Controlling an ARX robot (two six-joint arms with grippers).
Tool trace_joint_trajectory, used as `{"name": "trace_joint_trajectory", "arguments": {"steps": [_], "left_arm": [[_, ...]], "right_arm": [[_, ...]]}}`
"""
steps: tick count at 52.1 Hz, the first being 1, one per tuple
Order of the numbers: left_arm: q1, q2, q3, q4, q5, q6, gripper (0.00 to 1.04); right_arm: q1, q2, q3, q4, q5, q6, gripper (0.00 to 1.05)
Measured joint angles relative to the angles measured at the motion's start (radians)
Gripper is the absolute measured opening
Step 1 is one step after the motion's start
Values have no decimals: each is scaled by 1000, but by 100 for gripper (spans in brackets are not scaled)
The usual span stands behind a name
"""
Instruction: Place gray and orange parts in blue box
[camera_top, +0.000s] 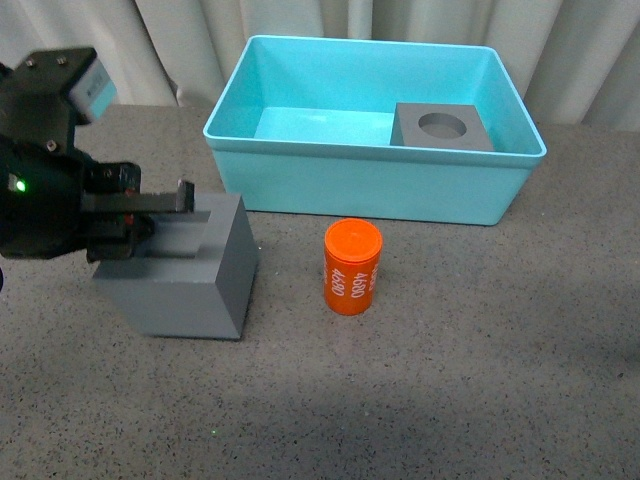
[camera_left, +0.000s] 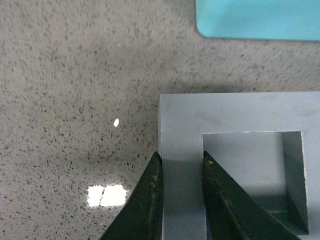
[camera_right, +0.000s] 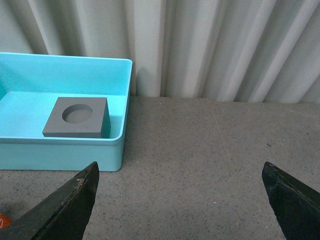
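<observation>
You are viewing: pleated pale curtain (camera_right: 200, 45) backing speckled gray tabletop (camera_top: 480, 350); smooth turquoise blue box (camera_top: 370, 185) holding matte round-recess cube (camera_top: 443, 127); square-recess cube (camera_top: 185, 285) standing front-left, left gripper (camera_left: 181, 160) pinching its wall; orange cylinder (camera_top: 352, 267) standing upright beside it; right gripper (camera_right: 180, 167) hanging spread wide.

Speckled gray tabletop (camera_top: 480, 350) backed by pleated pale curtain (camera_top: 180, 40).

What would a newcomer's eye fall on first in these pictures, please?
Probably the turquoise blue box at the back, holding a round-recessed gray cube at its right end. Then the orange cylinder marked 4680 upright before it, and further left the square-recessed gray cube, one wall pinched between the left arm's jaws.
</observation>
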Motion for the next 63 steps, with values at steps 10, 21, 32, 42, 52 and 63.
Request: {"name": "trace_joint_trajectory", "arguments": {"steps": [10, 21, 32, 42, 52, 63], "left_arm": [[-41, -140, 25, -2, -16, 26, 17], [-64, -185, 143, -12, -57, 13, 17], [-64, -93, 307, 45, -109, -22, 17], [-67, 56, 463, 14, -129, -73, 17], [-69, 230, 577, 12, -123, -67, 17], [-58, 343, 638, 4, -143, -20, 17]], "right_arm": [[0, 0, 0, 0, 0, 0, 95], [0, 0, 0, 0, 0, 0, 95], [0, 0, 0, 0, 0, 0, 95], [0, 0, 0, 0, 0, 0, 95], [0, 0, 0, 0, 0, 0, 95], [0, 0, 0, 0, 0, 0, 95]]}}
